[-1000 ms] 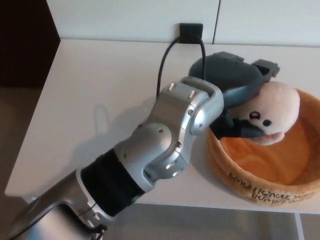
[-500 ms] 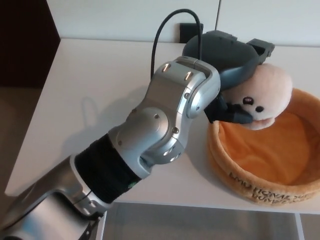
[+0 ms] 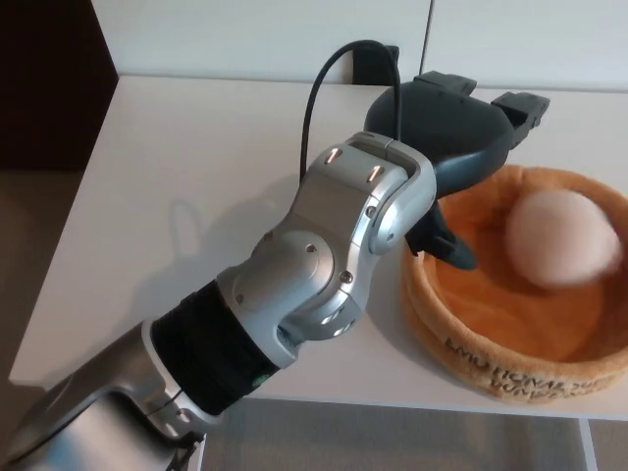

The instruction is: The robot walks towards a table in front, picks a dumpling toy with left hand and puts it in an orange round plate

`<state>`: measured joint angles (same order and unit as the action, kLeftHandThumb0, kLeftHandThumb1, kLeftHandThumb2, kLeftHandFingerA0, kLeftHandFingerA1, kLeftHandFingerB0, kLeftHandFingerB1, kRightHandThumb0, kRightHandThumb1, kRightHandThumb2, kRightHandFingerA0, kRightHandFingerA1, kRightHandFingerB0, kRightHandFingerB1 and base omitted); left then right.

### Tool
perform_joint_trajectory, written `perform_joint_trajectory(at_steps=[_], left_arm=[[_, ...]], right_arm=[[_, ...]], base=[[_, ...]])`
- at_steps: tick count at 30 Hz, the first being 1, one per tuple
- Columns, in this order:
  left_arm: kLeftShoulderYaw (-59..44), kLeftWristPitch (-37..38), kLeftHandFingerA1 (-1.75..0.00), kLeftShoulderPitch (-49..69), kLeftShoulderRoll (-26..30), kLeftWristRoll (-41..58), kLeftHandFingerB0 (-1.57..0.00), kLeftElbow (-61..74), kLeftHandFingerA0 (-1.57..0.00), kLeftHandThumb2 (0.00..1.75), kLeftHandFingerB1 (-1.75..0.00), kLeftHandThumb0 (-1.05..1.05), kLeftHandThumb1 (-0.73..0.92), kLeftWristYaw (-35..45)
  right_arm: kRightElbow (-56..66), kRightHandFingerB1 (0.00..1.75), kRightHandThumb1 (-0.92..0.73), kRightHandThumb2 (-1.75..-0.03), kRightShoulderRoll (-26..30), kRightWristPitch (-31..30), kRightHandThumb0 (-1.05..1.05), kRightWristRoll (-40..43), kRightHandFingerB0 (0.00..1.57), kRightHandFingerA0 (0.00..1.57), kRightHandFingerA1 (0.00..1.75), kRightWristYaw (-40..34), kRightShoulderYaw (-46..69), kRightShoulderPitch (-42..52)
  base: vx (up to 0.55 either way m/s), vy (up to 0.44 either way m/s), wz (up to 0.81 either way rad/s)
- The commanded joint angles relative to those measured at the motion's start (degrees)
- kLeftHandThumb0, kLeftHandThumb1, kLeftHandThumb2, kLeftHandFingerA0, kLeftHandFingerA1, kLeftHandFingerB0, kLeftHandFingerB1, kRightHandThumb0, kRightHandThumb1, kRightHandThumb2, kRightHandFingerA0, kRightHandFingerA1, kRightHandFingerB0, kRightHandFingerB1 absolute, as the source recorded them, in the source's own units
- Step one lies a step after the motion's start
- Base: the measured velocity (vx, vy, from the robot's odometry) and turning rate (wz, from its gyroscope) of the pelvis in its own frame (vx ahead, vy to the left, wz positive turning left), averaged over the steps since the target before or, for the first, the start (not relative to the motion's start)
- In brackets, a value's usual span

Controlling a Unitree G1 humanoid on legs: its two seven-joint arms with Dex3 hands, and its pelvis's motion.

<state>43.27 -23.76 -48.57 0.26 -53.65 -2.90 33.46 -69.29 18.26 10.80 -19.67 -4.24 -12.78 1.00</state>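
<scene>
The cream dumpling toy (image 3: 561, 236) lies inside the orange round plush plate (image 3: 491, 348), toward its right side, and looks blurred. My left hand (image 3: 453, 147) hovers over the plate's back left rim, open, its fingers spread and nothing between them. One dark finger (image 3: 449, 245) hangs down just inside the left rim, apart from the toy. The silver left forearm (image 3: 339, 255) runs from the lower left up to the hand. My right hand does not show.
The white table (image 3: 186, 186) stretches left and back. A black cable (image 3: 324, 88) loops from the arm toward a dark socket on the back wall. The table's front edge runs just below the plate; brown floor lies at left.
My left hand let go of the dumpling toy, which dropped from the fingers into the plate and shifted right. The hand has opened and stays over the back left rim.
</scene>
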Motion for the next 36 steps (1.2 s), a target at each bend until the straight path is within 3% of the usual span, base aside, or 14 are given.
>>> perform_joint_trajectory(at_steps=[1,6,15,20,21,23,24,25,26,29,30,33,35,36], left_arm=[[0.7,-1.8,-0.02,-1.5,0.6,-3.7,0.00,-0.4,0.00,1.23,-0.03,-1.05,0.79,2.5],[0.8,-1.7,-0.05,-1.7,0.6,-4.3,0.00,-0.5,0.00,1.34,-0.04,-1.01,0.92,2.9],[0.2,-1.2,-0.08,0.7,0.6,-4.8,0.00,2.6,0.00,1.34,-0.06,-0.98,0.92,2.3],[-10.8,1.3,-0.11,4.4,4.0,0.2,0.00,18.5,-0.01,1.28,-0.05,-0.99,0.87,0.1],[-14.0,1.3,-0.12,5.3,5.1,1.4,0.00,24.3,-0.06,1.14,0.00,-1.05,0.79,1.5],[-18.1,1.3,-0.12,6.5,6.6,2.9,0.00,31.6,-0.06,1.14,0.00,-1.05,0.79,3.1],[-20.8,0.7,-0.17,8.2,6.7,4.4,0.00,37.1,-0.10,0.98,0.00,-1.00,0.67,4.2],[-21.4,0.5,-0.17,8.7,6.7,4.8,0.00,38.3,-0.10,0.98,0.00,-1.00,0.67,4.4],[-23.9,0.3,-0.28,10.9,6.8,6.8,0.00,42.7,-0.12,0.81,-0.05,-0.84,0.52,4.8],[-24.9,0.2,-0.28,11.8,6.9,7.7,0.00,44.5,-0.12,0.81,-0.05,-0.84,0.52,5.0],[-34.8,3.9,-0.36,21.1,7.7,18.1,-0.08,56.1,-0.19,0.54,-0.27,-0.27,0.44,4.7],[-39.3,5.7,-0.36,25.3,8.1,22.9,-0.08,61.2,-0.19,0.54,-0.27,-0.27,0.44,4.5],[-52.7,16.3,-0.32,35.4,8.1,38.6,-0.14,62.4,-0.21,0.54,-0.33,-0.17,0.48,4.8],[-60.1,23.7,-0.50,44.8,8.3,48.7,-0.09,62.7,-0.11,0.84,-0.48,-0.09,0.35,4.3]], right_arm=[[0.0,0.32,-0.59,-0.58,0.1,-0.1,-0.39,0.6,0.34,0.81,0.81,0.9,0.5,-0.8],[-0.3,0.32,-0.59,-0.58,-0.1,-0.2,-0.37,0.5,0.35,0.81,0.81,0.9,0.6,-1.1],[-0.3,0.32,-0.59,-0.58,-0.1,0.6,-0.38,0.0,0.36,0.80,0.79,0.6,0.2,-0.5],[0.2,0.32,-0.59,-0.58,0.1,0.3,-0.40,0.2,0.33,0.83,0.83,0.7,0.4,-0.7],[0.0,0.32,-0.61,-0.58,0.3,0.3,-0.41,0.2,0.33,0.81,0.78,0.8,0.5,-0.9],[-0.3,0.32,-0.61,-0.58,0.4,0.2,-0.41,0.2,0.33,0.81,0.78,0.9,0.5,-1.1],[-0.4,0.32,-0.61,-0.58,0.7,0.5,-0.41,0.2,0.33,0.78,0.73,1.0,0.6,-0.7],[-0.4,0.32,-0.61,-0.58,0.8,0.6,-0.41,0.2,0.33,0.78,0.73,1.0,0.6,-0.6],[-0.3,0.31,-0.60,-0.58,0.7,0.8,-0.41,0.1,0.33,0.80,0.76,0.8,0.4,-0.5],[-0.3,0.31,-0.60,-0.58,0.7,0.8,-0.41,0.0,0.33,0.80,0.76,0.7,0.4,-0.4],[-0.5,0.31,-0.60,-0.58,1.0,0.8,-0.40,0.3,0.33,0.78,0.75,0.4,0.7,0.4],[-0.6,0.31,-0.60,-0.58,1.1,0.8,-0.40,0.5,0.33,0.78,0.75,0.4,0.9,0.7],[-2.7,0.31,-0.61,-0.59,-0.3,-1.4,-0.40,0.7,0.31,0.80,0.85,0.4,1.3,-3.2],[-3.3,0.31,-0.60,-0.59,-0.7,-2.0,-0.41,0.9,0.31,0.80,0.89,0.4,1.5,-4.1]], base=[[0.00,0.000,0.00],[0.00,0.000,0.00],[0.00,0.000,0.00],[0.00,0.000,0.00],[0.00,0.000,0.00],[0.00,0.000,0.00],[0.00,0.000,0.00],[0.00,0.000,0.00],[0.00,0.000,0.00],[0.00,0.000,0.00],[0.00,0.000,0.00],[0.00,0.000,0.00],[0.00,0.000,0.00],[0.00,0.000,0.00]])
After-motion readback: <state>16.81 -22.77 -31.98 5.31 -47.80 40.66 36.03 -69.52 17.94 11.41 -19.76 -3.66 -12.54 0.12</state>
